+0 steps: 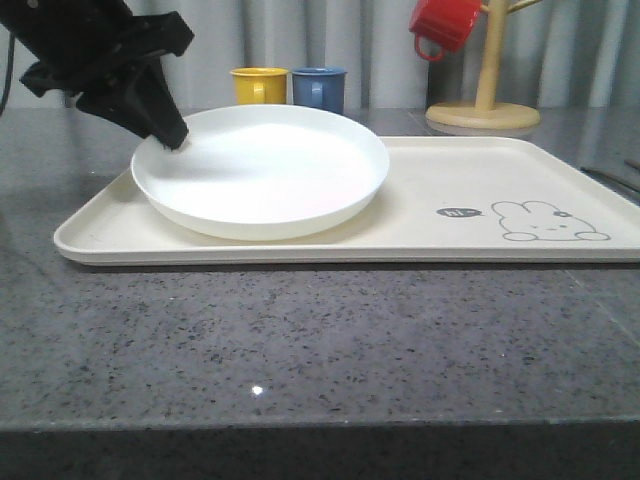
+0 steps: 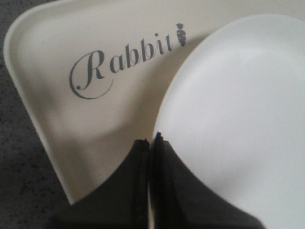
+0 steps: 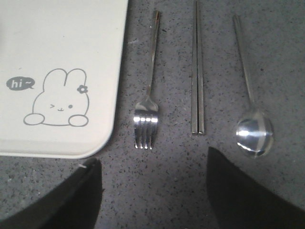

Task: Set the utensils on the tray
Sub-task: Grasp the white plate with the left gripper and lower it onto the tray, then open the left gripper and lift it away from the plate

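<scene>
The left gripper (image 2: 150, 143) pinches the white plate's (image 1: 260, 170) rim on the cream tray (image 2: 52, 119) that says "Rabbit" and "hi~", while the right gripper (image 3: 152, 191) hangs wide open over the fork (image 3: 145, 119), chopsticks (image 3: 198, 71) and spoon (image 3: 255, 133) beside the tray.

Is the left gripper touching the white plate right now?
Touching. In the left wrist view the left gripper has its jaws closed on the rim of the white plate, which rests on the tray.
</scene>
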